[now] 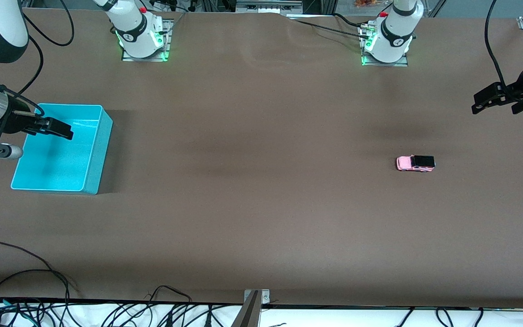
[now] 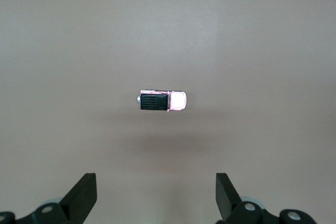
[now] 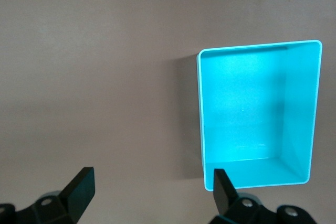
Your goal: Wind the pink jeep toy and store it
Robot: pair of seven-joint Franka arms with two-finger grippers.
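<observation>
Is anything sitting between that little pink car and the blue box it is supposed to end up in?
Nothing visible does. The pink jeep toy sits alone toward the left arm's end of the brown table, and the turquoise bin stands toward the right arm's end, with only bare tabletop between them.

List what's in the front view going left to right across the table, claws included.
right claw, open, over the turquoise bin → pink jeep toy on the bare table → left claw, open, up over the table's left-arm end.
</observation>
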